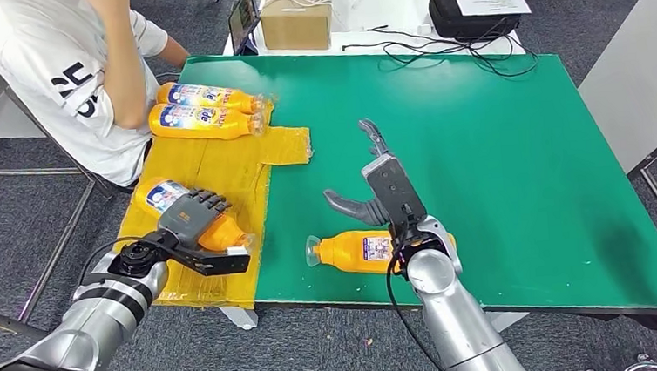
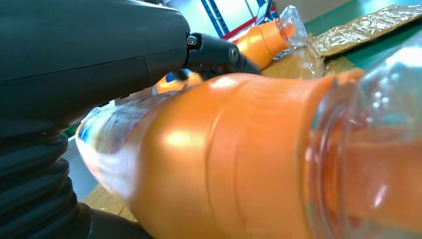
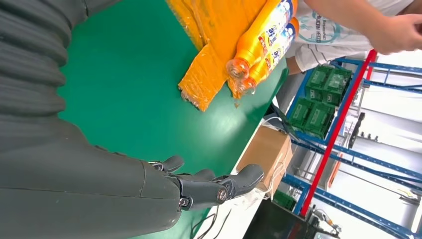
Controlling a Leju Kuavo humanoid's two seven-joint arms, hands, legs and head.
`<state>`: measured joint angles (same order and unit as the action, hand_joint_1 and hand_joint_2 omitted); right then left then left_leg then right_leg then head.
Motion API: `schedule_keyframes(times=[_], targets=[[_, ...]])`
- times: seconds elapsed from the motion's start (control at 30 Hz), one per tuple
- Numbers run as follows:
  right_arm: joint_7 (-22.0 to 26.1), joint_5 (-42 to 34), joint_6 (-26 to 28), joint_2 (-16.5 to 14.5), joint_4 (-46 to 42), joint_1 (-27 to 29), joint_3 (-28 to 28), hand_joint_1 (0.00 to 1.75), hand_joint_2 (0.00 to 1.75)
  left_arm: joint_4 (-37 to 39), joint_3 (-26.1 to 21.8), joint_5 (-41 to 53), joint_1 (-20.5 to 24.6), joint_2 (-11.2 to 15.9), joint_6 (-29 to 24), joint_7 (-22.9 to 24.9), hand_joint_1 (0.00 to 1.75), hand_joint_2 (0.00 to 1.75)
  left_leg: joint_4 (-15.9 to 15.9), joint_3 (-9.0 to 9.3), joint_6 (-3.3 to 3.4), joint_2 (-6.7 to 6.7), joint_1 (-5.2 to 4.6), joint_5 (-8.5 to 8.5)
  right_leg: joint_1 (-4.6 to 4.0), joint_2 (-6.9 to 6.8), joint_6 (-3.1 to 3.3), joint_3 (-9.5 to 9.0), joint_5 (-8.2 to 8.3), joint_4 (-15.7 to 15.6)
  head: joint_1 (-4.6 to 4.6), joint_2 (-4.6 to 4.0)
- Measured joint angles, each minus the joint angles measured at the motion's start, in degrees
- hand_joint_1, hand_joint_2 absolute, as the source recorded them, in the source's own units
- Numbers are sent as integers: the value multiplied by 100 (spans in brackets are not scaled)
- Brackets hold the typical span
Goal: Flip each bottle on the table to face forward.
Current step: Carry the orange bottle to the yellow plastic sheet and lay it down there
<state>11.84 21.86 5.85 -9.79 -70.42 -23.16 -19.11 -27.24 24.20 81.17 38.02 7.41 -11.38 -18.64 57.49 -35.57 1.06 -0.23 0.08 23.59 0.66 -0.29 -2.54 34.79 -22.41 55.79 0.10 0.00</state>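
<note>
Our left fingers (image 1: 207, 203) wrap over a bottle (image 1: 215, 231) lying on the yellow sheet (image 1: 219, 163) at the table's (image 1: 498, 156) near left corner; the left hand (image 1: 189, 214) is opening around its orange body, clear cap toward the green mat. In the left wrist view that bottle (image 2: 239, 164) sits right under the dark palm.

Our right fingers (image 1: 372, 135) are stretched out and apart, thumb to the side, holding nothing. The right hand (image 1: 384, 186) hovers over the mat, just beyond a second bottle (image 1: 356, 250) that lies on its side along the near edge, cap pointing left.

Two more bottles (image 1: 206, 111) lie side by side at the sheet's far end, by the left edge, next to a person (image 1: 81, 72) in a white shirt. A cardboard box (image 1: 297, 17) stands beyond the far edge.
</note>
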Motion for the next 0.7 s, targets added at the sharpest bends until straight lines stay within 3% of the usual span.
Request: schedule_keyframes(times=[0.5,0.63,0.7], targets=[[-76,20,-37,19,69,-23,-13,0,175,31,47,-440,32,0,-42,-126,0,175,0,0,0,1,0,0,0,0,0,1,0,0,-1,0],[-187,219,-91,73,133,-47,-99,0,0,-130,-141,-1299,-94,32,-35,-519,0,175,1,-2,0,2,0,0,0,0,0,3,0,1,-1,0],[-210,292,-101,104,173,-54,-134,0,0,-317,-254,-1656,-233,72,-10,-666,0,175,1,-5,0,2,0,0,0,0,0,6,0,1,1,0]])
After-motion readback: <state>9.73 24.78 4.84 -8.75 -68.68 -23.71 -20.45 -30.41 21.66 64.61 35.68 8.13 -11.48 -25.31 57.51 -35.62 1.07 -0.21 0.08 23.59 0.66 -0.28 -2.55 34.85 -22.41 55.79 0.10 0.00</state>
